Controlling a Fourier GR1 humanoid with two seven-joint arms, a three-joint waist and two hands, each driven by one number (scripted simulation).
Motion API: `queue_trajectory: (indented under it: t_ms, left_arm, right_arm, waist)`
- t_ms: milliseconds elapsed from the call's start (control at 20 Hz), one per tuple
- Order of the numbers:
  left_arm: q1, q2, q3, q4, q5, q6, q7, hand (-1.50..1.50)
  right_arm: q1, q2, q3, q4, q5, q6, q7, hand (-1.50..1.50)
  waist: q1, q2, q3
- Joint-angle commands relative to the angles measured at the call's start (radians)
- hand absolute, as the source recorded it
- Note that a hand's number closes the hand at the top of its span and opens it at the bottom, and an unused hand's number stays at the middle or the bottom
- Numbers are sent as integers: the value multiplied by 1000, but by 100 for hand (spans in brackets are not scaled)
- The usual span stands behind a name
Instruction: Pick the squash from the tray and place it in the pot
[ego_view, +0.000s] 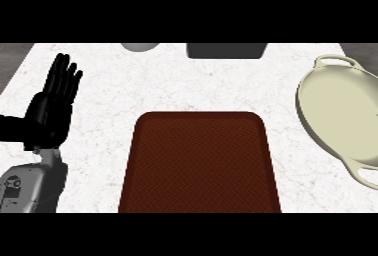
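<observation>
Left hand (52, 107) open, fingers straight and pointing up, resting at left edge over white tabletop (184, 85). Brown tray (199, 165) centre, near hand. Cream pot (343, 115) far right, apart from tray. Squash: cannot tell where.

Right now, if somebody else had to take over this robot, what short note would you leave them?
Left hand: open, fingers up, resting at the view's left, holding nothing.
Right hand: not in view.
Dark red-brown rectangular tray: centre of the white marble counter, no squash visible on it.
Cream oval two-handled pot: at right, no squash visible inside.
Done: cannot tell. Left: find the squash, which shows nowhere here, and see it into the pot.
</observation>
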Motion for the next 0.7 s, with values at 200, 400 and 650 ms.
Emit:
queue_trajectory:
  t_ms: [200,400,650]
  left_arm:
    - [-7,-8,-10,-1,-18,0,7,0]
    - [-18,21,21,15,24,-44,9,0]
    - [-23,9,27,65,10,-41,-45,0]
  right_arm:
    - [-233,-79,67,472,111,-137,-89,150]
    - [-250,-85,61,616,83,-10,-62,150]
    - [-313,-108,76,771,57,74,-215,-150]
  waist:
    - [13,3,1]
    - [22,6,1]
    - [11,5,1]
